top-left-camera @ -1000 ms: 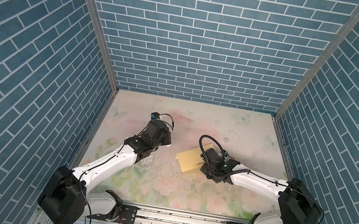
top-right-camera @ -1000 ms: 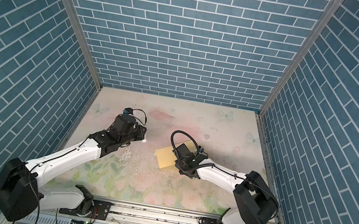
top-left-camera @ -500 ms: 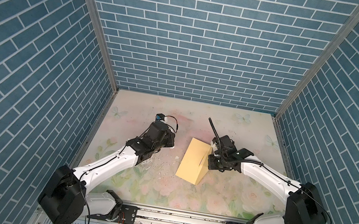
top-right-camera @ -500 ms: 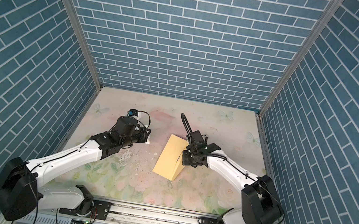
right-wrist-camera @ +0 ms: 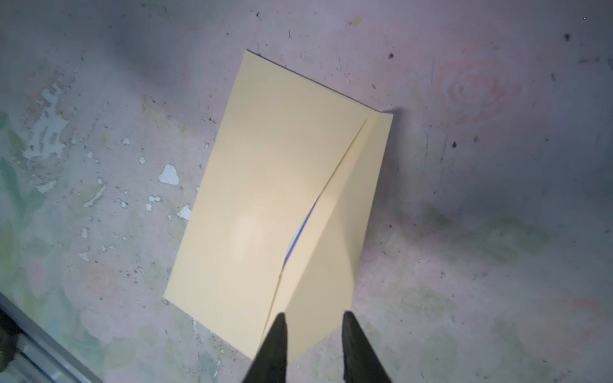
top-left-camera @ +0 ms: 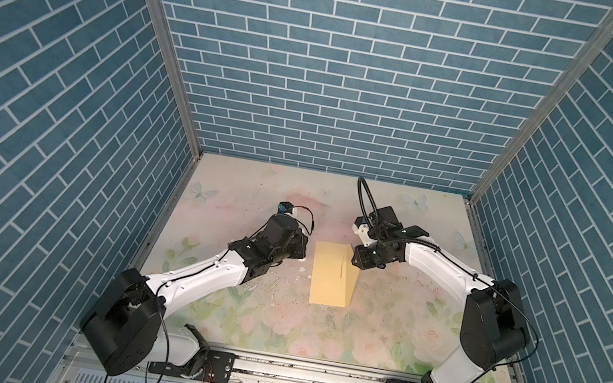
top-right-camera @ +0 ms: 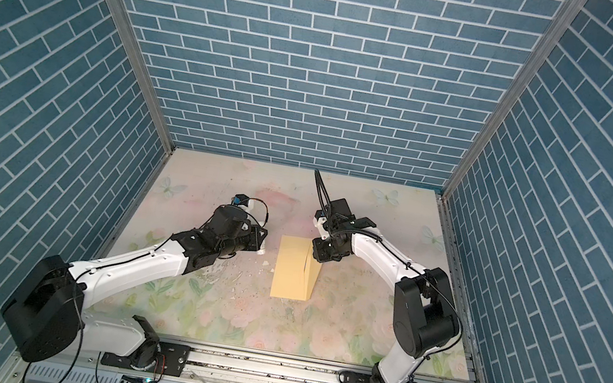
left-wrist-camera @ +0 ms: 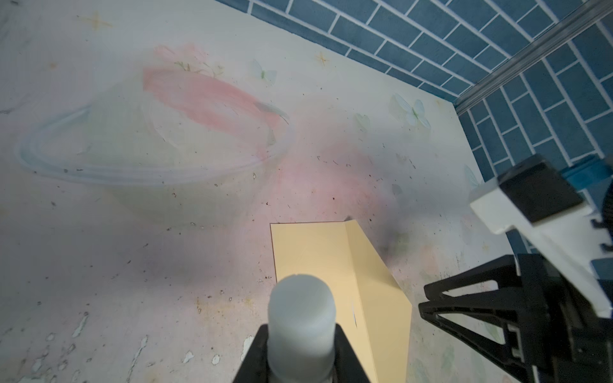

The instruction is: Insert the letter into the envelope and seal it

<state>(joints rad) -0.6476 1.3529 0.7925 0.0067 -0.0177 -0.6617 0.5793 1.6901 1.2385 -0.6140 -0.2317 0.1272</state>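
The yellow envelope (top-left-camera: 328,276) (top-right-camera: 291,270) lies flat mid-table in both top views, its pointed flap (right-wrist-camera: 345,238) folded out and slightly raised on the right side. Of the letter (right-wrist-camera: 298,237), only a thin blue-and-white sliver shows in the envelope's mouth. My right gripper (right-wrist-camera: 313,315) (top-left-camera: 356,260) (top-right-camera: 317,253) hovers open over the flap's far end, with nothing between its fingers. My left gripper (left-wrist-camera: 301,331) (top-left-camera: 301,248) is shut on a white glue stick tube (left-wrist-camera: 301,308), just left of the envelope's far corner (left-wrist-camera: 275,228).
The floral table mat (top-left-camera: 274,322) is scuffed, with white paint chips (right-wrist-camera: 168,174) beside the envelope. Blue brick walls (top-left-camera: 336,79) close in the back and both sides. A metal rail (top-left-camera: 308,370) runs along the front edge.
My right gripper carried the envelope back and turned it lengthwise, then opened and let go; the envelope now lies flat. My left arm moved slightly right with the glue stick.
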